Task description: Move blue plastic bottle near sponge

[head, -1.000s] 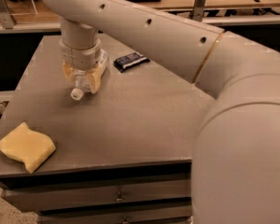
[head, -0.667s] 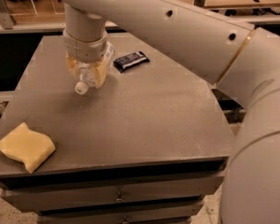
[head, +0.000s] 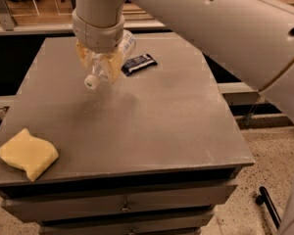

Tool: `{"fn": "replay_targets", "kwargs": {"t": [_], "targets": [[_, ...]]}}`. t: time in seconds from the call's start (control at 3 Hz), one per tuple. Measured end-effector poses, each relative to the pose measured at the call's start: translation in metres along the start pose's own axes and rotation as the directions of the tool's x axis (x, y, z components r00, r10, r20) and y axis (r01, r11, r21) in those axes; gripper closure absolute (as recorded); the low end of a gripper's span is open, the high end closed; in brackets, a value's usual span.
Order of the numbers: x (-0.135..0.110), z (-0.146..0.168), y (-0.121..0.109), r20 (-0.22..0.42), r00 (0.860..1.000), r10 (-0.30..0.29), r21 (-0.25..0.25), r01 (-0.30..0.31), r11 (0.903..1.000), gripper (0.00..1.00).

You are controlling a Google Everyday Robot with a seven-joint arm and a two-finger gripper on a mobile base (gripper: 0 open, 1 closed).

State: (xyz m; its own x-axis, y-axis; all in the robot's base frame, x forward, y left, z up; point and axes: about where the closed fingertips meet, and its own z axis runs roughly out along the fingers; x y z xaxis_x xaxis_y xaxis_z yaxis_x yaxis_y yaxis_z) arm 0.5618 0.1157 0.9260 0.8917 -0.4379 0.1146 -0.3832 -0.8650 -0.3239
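Observation:
My gripper [head: 99, 62] hangs over the back left part of the grey table [head: 152, 131]. It is shut on the blue plastic bottle [head: 110, 62], a clear bottle with a white cap that points down and to the left. The bottle is held tilted, lifted off the table top. The sponge [head: 28, 153], a pale yellow foam block with wavy edges, lies at the table's front left corner, well apart from the bottle and nearer the camera.
A flat dark blue snack wrapper [head: 139, 63] lies on the table just right of the gripper. The table has drawers below its front edge. My large white arm [head: 225, 28] crosses the upper right. A speckled floor lies to the right.
The gripper has lifted the bottle higher off the table and carried it a little to the right. The sponge and the wrapper have not moved.

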Motion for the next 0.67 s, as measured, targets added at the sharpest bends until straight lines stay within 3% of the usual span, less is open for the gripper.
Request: {"fn": "replay_targets", "kwargs": {"t": [0.33,0.67], "targets": [[-0.01,0.005,-0.003,0.042,0.991,-0.128,0.006,0.128,0.9918,1.0],[-0.045,0.003,-0.003,0.101,0.949,-0.298,0.073,0.292,0.9537,1.0]]}}
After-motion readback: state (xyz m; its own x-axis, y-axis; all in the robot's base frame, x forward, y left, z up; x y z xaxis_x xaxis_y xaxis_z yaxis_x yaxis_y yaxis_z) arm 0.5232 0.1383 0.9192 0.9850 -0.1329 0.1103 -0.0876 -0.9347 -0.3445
